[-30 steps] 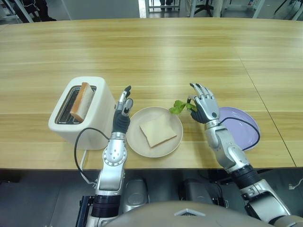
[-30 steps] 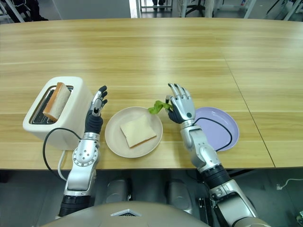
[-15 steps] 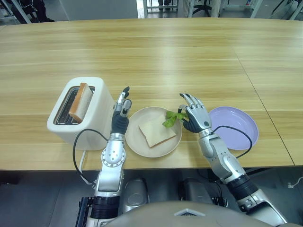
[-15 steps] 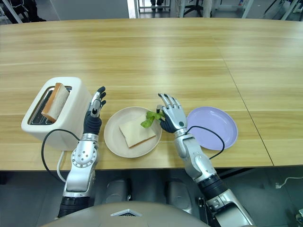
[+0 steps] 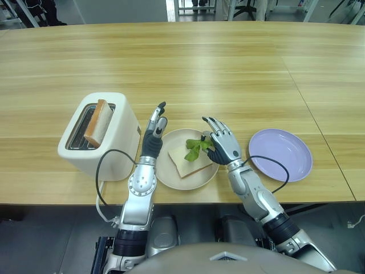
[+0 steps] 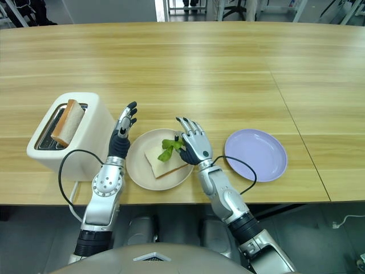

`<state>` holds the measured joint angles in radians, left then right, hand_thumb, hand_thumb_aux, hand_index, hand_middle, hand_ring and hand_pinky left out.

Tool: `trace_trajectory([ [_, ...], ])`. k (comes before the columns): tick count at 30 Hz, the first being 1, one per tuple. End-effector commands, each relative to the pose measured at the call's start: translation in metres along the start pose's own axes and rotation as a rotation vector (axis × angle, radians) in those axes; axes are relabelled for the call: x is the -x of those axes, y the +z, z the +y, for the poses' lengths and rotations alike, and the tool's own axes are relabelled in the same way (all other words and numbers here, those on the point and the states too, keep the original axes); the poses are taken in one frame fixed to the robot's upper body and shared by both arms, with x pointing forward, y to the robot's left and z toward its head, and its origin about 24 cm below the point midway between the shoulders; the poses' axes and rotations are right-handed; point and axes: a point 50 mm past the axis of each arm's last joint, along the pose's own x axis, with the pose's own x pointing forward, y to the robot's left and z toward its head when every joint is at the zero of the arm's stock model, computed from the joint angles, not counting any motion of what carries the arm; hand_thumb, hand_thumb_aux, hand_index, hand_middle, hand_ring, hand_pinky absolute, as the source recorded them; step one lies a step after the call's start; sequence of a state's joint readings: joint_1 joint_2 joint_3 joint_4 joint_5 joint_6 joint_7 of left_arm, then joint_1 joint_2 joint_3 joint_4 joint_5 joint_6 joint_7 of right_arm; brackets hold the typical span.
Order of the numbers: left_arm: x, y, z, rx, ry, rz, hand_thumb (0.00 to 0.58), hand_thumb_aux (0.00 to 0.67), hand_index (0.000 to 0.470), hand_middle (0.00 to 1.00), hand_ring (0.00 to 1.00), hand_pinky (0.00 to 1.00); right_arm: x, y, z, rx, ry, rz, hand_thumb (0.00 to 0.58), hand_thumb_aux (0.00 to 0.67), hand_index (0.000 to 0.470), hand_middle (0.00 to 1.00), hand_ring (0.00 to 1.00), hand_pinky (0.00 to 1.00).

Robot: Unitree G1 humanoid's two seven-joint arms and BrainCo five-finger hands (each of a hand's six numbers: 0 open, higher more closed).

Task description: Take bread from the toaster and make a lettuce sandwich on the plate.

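A white toaster [image 5: 105,137] stands at the left with one bread slice [image 5: 97,121] sticking up from its slot. On the beige plate [image 5: 165,171] lies another bread slice [image 5: 185,162]. My right hand [image 5: 223,145] is over the plate's right side, pinching a green lettuce leaf [image 5: 194,150] that hangs just above the slice. My left hand [image 5: 154,130] is between the toaster and the plate, fingers straight and holding nothing.
An empty purple plate [image 5: 280,154] sits to the right of the beige one. The toaster's white cord [image 5: 101,182] loops off the table's front edge. A black cable [image 5: 272,171] curves near my right forearm. Bare wooden table stretches behind.
My right hand has carried the lettuce leftward from beside the purple plate to above the bread on the beige plate. My left hand has shifted slightly right.
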<state>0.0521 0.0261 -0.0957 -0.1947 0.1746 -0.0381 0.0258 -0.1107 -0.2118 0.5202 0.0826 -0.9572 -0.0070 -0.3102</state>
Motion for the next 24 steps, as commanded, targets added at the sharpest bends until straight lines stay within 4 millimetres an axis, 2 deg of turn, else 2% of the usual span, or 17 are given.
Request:
trace_trajectory([
  [1,-0.002,-0.004,-0.005,0.007,-0.032,0.016,0.0,0.0,0.0,0.0,0.0,0.0,0.006,0.001,0.014,-0.034,0.053,0.013,0.58,0.67,0.46,0.0,0.0,0.0],
  [9,-0.008,-0.003,-0.018,0.022,-0.097,0.009,0.0,0.0,0.0,0.0,0.0,0.0,0.019,-0.012,0.054,-0.196,0.228,0.045,0.58,0.67,0.46,0.0,0.0,0.0],
  [16,-0.011,-0.004,-0.022,0.026,-0.119,0.005,0.0,0.0,0.0,0.0,0.0,0.0,0.018,-0.013,0.066,-0.314,0.309,0.005,0.58,0.67,0.46,0.0,0.0,0.0],
  [17,-0.01,-0.004,-0.022,0.024,-0.118,0.006,0.0,0.0,0.0,0.0,0.0,0.0,0.017,-0.014,0.064,-0.329,0.307,0.003,0.0,0.0,0.0,0.0,0.0,0.0],
  [20,-0.009,-0.004,-0.02,0.022,-0.106,0.003,0.0,0.0,0.0,0.0,0.0,0.0,0.013,-0.015,0.051,-0.39,0.272,0.003,0.0,0.0,0.0,0.0,0.0,0.0],
  [24,-0.008,-0.001,-0.016,0.022,-0.091,-0.008,0.0,0.0,0.0,0.0,0.0,0.0,0.013,-0.017,0.02,-0.475,0.144,0.004,0.0,0.0,0.0,0.0,0.0,0.0],
])
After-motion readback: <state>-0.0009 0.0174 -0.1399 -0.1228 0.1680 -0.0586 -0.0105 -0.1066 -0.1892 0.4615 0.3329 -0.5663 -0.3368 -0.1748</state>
